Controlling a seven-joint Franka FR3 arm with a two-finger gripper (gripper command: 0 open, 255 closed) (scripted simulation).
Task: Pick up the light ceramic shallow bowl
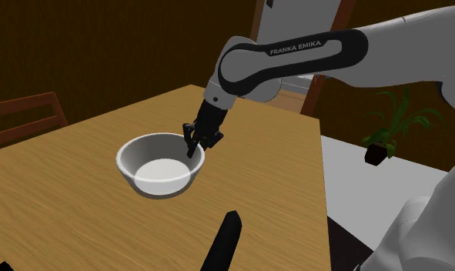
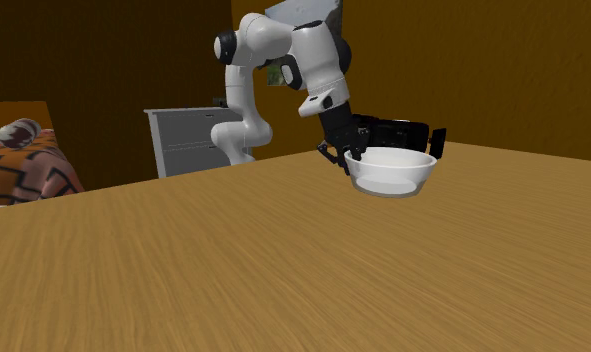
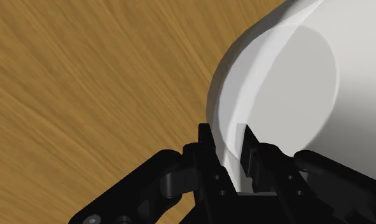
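The bowl [image 1: 160, 163] [image 2: 391, 172] [image 3: 288, 83] is plain white, round and shallow, with smooth curved walls, a flat pale floor and a thin rim. It sits near the middle of the table [image 1: 79, 200] [image 2: 233, 270], whose top is warm brown wood with streaky grain; I cannot tell whether the bowl's base touches the wood. The black gripper [image 1: 192, 148] [image 2: 345, 155] [image 3: 228, 137] comes down on the bowl's right rim in the shoulder view, its fingers pinching the wall, one inside and one outside. A dark wooden chair [image 1: 25, 115] stands at the table's far left.
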